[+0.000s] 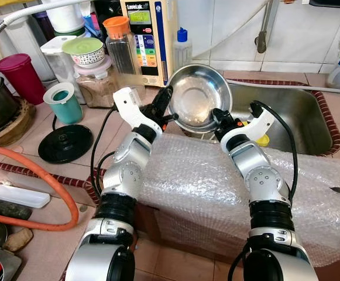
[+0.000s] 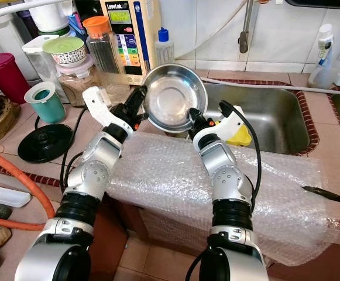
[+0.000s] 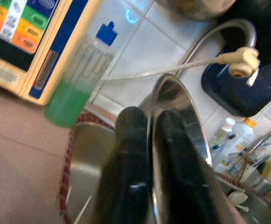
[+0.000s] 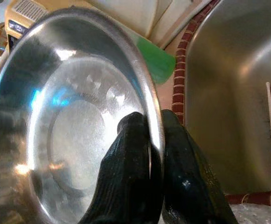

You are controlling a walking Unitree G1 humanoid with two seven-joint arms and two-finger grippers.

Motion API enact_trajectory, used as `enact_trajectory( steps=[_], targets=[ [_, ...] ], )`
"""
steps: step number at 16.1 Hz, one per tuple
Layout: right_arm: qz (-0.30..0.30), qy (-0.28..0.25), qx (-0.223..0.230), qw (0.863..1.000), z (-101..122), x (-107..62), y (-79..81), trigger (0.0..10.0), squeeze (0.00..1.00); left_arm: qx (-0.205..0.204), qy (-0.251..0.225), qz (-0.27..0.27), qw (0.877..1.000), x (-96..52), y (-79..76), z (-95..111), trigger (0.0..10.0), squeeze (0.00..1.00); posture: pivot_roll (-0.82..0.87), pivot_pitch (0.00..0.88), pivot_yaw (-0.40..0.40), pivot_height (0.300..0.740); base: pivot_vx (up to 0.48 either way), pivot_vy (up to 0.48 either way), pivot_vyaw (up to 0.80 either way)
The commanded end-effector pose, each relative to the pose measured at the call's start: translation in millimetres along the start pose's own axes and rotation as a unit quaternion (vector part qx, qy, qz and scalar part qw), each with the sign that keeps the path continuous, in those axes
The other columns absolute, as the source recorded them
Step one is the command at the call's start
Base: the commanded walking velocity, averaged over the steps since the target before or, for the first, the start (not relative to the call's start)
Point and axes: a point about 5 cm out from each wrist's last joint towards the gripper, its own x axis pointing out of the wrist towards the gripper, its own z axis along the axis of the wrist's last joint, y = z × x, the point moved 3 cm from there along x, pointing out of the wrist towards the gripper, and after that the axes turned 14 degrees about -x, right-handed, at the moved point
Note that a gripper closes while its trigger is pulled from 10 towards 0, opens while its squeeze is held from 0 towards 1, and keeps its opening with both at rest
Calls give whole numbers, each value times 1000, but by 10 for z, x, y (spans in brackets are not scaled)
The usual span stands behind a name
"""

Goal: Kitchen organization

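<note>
One steel bowl (image 1: 196, 97) is held tilted on edge above the near left corner of the sink (image 1: 301, 120), its hollow facing the robot; the left gripper (image 1: 168, 108) has its fingers (image 3: 130, 154) clamped on the rim at one side, and the right gripper (image 1: 219, 119) has its fingers (image 4: 135, 154) clamped on the rim lower down at the other. The likeliest trouble, as I judge it, is slip: the rim is thin, smooth and curved, and each pinch takes only a narrow bite, so if the two arms pull unevenly or one lets go early the bowl could pivot and drop into the sink or knock the green-filled bottle (image 1: 182, 48) just behind; the bubble wrap (image 1: 216, 187) draped over the counter (image 1: 41, 175) edge could also snag an arm. By count: one bowl, two grippers, two sinks, one bottle beside the water unit (image 1: 143, 38), one teal cup (image 1: 64, 102), one black lid (image 1: 65, 143).
</note>
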Motion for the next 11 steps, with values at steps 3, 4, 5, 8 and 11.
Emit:
enact_trajectory(
  steps=[3, 4, 5, 8, 11],
  targets=[
    [-23, -8, -1, 1000, 24, 19, -15, 0, 0, -6, 36, -2, 999, -29, -83, -271, 10000, 1000, -44, 0, 114, 740, 0, 0, 0],
    [-37, -15, -3, 999, 52, 26, -55, 0, 0, -1, 54, 0, 999, -55, -68, -332, 10000, 1000, -41, 0, 113, 740, 0, 0, 0],
    [-47, -21, -4, 999, 77, 31, -87, 0, 0, 4, 72, 2, 997, -78, -56, -389, 10000, 1000, -39, 0, 113, 740, 0, 0, 0],
    [-83, -31, -16, 996, 114, 42, -186, 0, 0, 31, 107, 5, 994, -143, -23, -487, 10000, 1000, -30, 0, 116, 740, 0, 0, 0],
    [-140, -44, -41, 988, 158, 38, -349, 0, 0, 53, 134, 5, 990, -217, 14, -540, 10000, 1000, -17, 0, 121, 740, 0, 0, 0]
  ],
)
